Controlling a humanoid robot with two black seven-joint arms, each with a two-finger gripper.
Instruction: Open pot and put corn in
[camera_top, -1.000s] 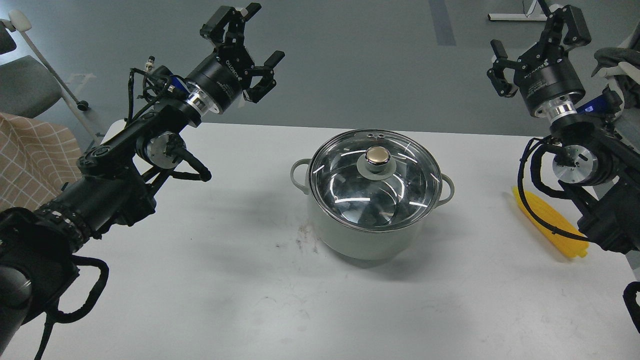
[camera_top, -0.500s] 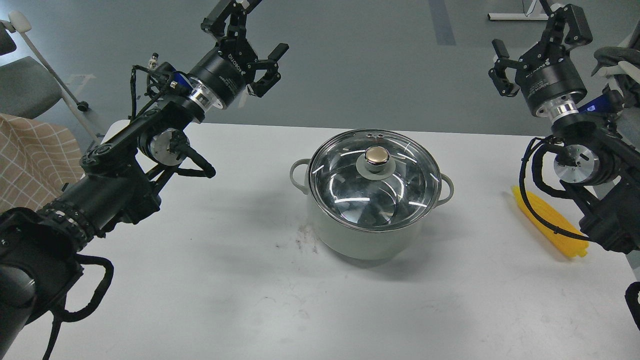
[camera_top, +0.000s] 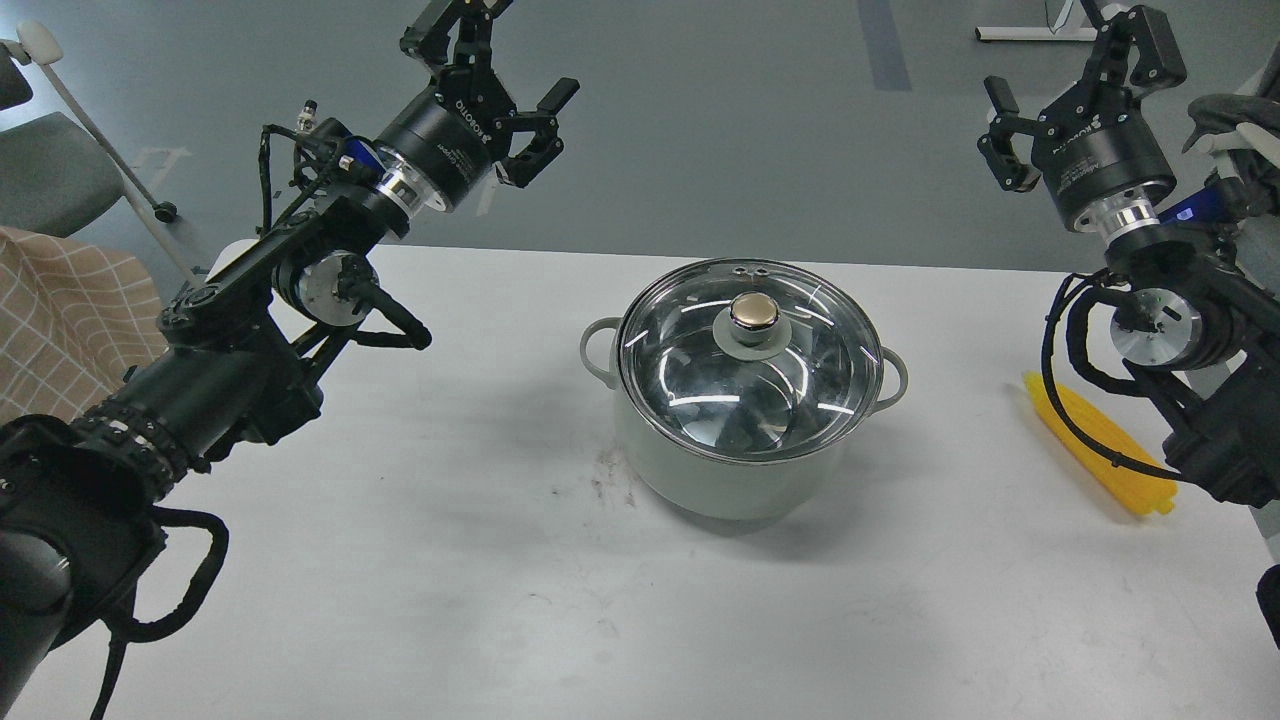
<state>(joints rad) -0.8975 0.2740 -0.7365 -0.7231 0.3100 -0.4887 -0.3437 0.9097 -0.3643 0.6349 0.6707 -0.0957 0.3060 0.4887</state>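
The pot (camera_top: 742, 400) sits mid-counter (camera_top: 500, 600), its glass lid (camera_top: 750, 360) in place with the gold knob (camera_top: 755, 312) on top. Up at the far left, the left gripper (camera_top: 495, 65) hangs in the air, fingers (camera_top: 553, 100) spread wide, holding nothing. Over on the right, the right gripper (camera_top: 1075, 60) is raised too, fingers (camera_top: 1000, 100) splayed apart and empty. The corn (camera_top: 1100, 445) lies flat on the counter well to the right of the pot, partly behind the right arm, touched by neither gripper.
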